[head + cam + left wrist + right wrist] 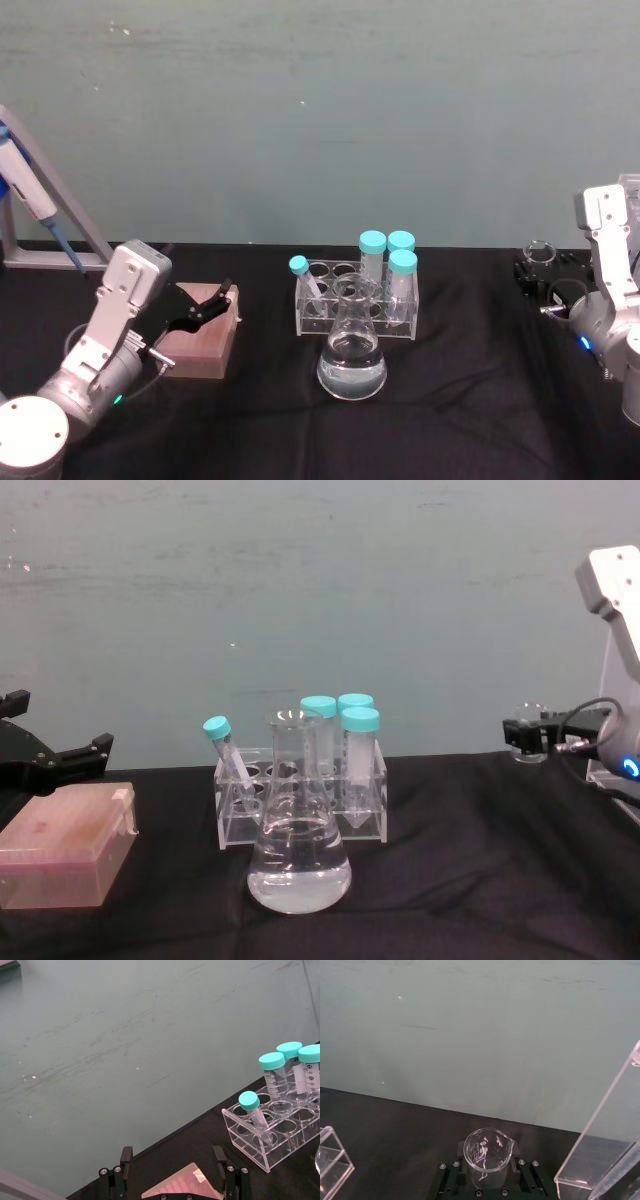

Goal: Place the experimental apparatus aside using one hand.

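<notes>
Two arms out, labware mid-table.
Left gripper [216, 301] spread wide over pink box [200, 345]; conical flask [352, 365] centre, just before tube rack [310, 318]; right gripper [526, 742] clamped around small beaker [487, 1150], far right.

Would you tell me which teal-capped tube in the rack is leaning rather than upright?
The small tube at the rack's left end; it tilts, while the three larger tubes stand upright on the right.

glossy clear glass flask [352, 358], beaker [487, 1154]; matt black cloth [480, 405]
</notes>
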Controlling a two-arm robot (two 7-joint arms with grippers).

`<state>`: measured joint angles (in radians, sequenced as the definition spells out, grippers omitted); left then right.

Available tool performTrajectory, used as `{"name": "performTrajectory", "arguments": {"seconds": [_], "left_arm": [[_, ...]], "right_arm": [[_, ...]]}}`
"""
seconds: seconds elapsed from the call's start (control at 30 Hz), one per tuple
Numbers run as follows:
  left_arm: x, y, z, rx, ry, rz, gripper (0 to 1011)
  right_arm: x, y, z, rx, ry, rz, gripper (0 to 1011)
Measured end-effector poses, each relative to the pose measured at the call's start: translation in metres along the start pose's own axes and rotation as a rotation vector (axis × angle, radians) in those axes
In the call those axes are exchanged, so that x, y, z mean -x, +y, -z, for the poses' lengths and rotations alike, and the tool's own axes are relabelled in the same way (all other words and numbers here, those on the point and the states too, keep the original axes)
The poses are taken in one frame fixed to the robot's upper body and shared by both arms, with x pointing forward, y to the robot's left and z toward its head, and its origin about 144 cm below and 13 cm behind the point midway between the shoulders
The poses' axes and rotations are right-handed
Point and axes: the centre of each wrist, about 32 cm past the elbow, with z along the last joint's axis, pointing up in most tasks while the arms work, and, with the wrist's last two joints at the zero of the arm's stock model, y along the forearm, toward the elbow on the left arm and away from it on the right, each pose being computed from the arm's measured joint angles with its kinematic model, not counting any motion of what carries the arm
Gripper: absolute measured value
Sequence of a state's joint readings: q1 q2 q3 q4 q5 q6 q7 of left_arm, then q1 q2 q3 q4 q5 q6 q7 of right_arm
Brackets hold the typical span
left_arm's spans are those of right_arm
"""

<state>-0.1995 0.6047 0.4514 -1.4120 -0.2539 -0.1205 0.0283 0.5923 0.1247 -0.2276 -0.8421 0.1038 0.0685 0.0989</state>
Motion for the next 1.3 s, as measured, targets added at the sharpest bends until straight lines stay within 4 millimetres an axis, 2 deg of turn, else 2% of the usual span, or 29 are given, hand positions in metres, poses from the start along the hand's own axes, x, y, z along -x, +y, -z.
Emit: {"name": "performTrajectory", "arguments": {"seconds": [0.57,1.3], "left_arm": [[0.0,0.0,0.0,0.0,0.0,0.0,1000],[0.0,0.0,0.0,0.0,0.0,0.0,1000]], "right_arm": [[-0.003,0.004,0.007,0.044,-0.009,0.067,463],[-0.009,0.008,0.012,0.066,-0.023,0.063,463]]}}
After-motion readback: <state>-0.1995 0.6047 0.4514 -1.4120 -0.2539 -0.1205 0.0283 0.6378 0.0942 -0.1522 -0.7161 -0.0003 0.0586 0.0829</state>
